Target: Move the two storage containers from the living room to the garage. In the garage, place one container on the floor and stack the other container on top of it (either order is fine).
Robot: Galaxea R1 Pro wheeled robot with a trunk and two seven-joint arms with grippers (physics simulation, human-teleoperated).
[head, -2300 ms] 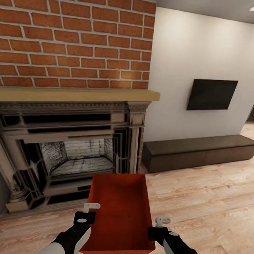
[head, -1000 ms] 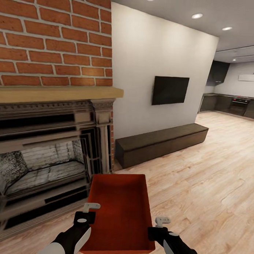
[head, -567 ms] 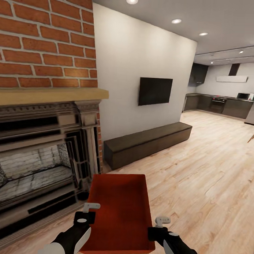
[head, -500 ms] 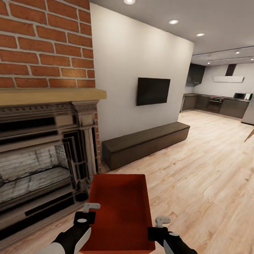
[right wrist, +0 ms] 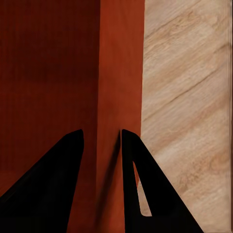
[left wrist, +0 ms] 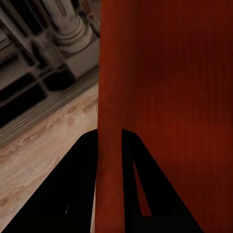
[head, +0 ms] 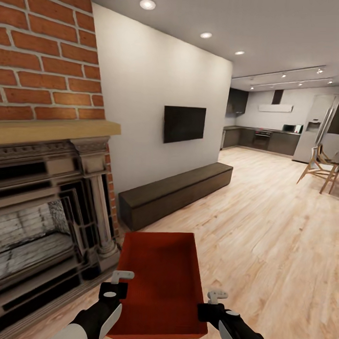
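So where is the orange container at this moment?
In the head view the storage container is low at centre, held between the left gripper and the right gripper, above the wood floor beside the fireplace.

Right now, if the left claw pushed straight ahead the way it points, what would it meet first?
Nothing new: the left claw is already clamped on the storage container's side wall, one finger on each face. Farther along that line the wrist view shows the fireplace base, though how far off is unclear.

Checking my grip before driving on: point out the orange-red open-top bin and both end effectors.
Orange-red open-top bin [head: 158, 281]: head view, ribbed bottom.
Left end effector [left wrist: 109, 150]: left wrist view, at the bin wall between its fingers.
Right end effector [right wrist: 101, 150]: right wrist view, at the bin wall between its fingers.
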